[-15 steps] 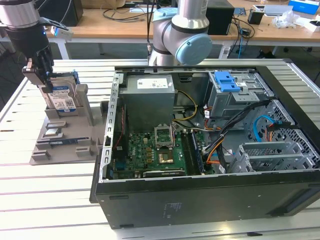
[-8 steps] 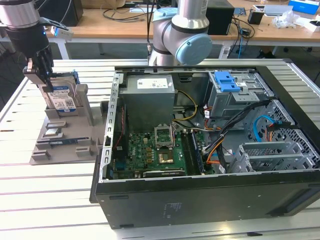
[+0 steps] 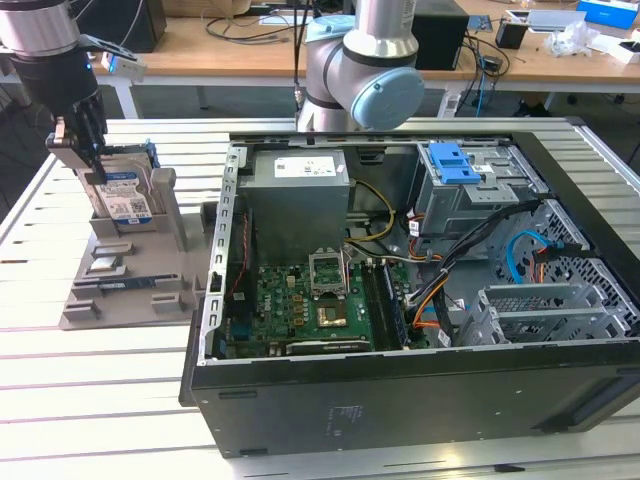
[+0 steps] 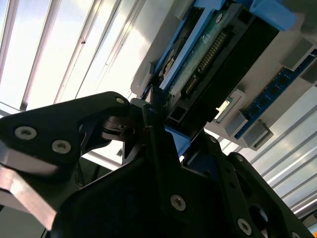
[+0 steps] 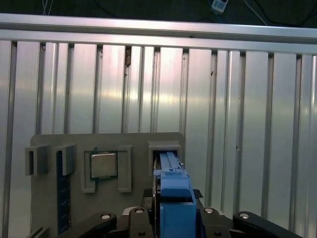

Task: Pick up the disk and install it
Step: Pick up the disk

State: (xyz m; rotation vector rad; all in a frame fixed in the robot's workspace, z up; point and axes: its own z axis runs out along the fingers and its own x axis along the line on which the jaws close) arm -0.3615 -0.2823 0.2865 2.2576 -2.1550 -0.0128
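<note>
In the exterior view, the gripper (image 3: 93, 168) is seen closed narrowly on the top edge of the disk (image 3: 128, 198). The disk stands upright in a slot of the grey holder (image 3: 172, 215), beside the open computer case (image 3: 400, 410). Held near one corner, the disk could be tilted and jammed in the slot. In the second wrist view, its green circuit board (image 4: 205, 54) is shown. In the first wrist view, its blue bracket (image 5: 173, 191) is seen clamped.

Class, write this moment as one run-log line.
stage: pick | claw at disk top | disk upright in grey holder | disk not yet in open case
</note>
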